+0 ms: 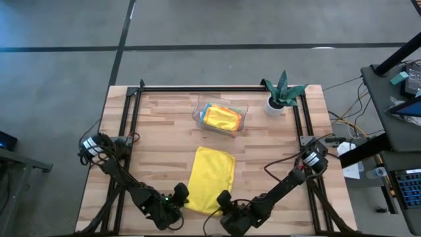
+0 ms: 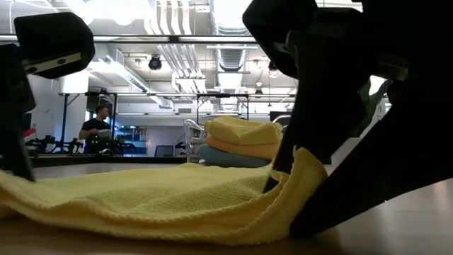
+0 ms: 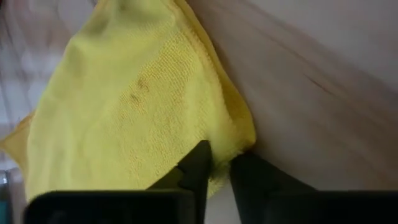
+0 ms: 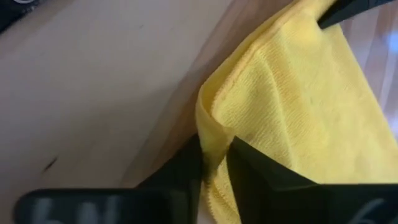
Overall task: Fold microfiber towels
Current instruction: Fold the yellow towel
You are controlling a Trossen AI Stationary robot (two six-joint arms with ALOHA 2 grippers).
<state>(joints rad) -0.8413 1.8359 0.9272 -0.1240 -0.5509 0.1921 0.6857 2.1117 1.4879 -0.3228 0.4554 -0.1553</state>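
A bright yellow towel (image 1: 212, 172) lies flat on the wooden table, its long sides running from near to far. My left gripper (image 3: 221, 169) is shut on its near left corner, and my right gripper (image 4: 214, 160) is shut on its near right corner. Both stand at the table's near edge, slanting down. In the low view the yellow towel (image 2: 163, 198) shows doubled edges along its near side and rises at my right gripper (image 2: 287, 177). More folded towels (image 1: 222, 117), yellow, orange and blue, are stacked in a clear tray (image 1: 198, 113). My left gripper pinches the towel's near left corner (image 3: 219, 154) between its two fingers, slanting down from the near side. The rest of the towel lies on the table. My right gripper pinches the near right corner (image 4: 214, 134) between its two fingers, also slanting down from the near side. That corner (image 2: 306, 166) is raised a little off the table and bunched into a fold; the cloth behind it lies slack.
The clear tray with the stacked towels stands beyond the yellow towel, toward the far edge. A small green plant in a white pot (image 1: 281, 94) stands at the far right. Black frame rails (image 1: 128, 125) run along the table's left, right and far sides.
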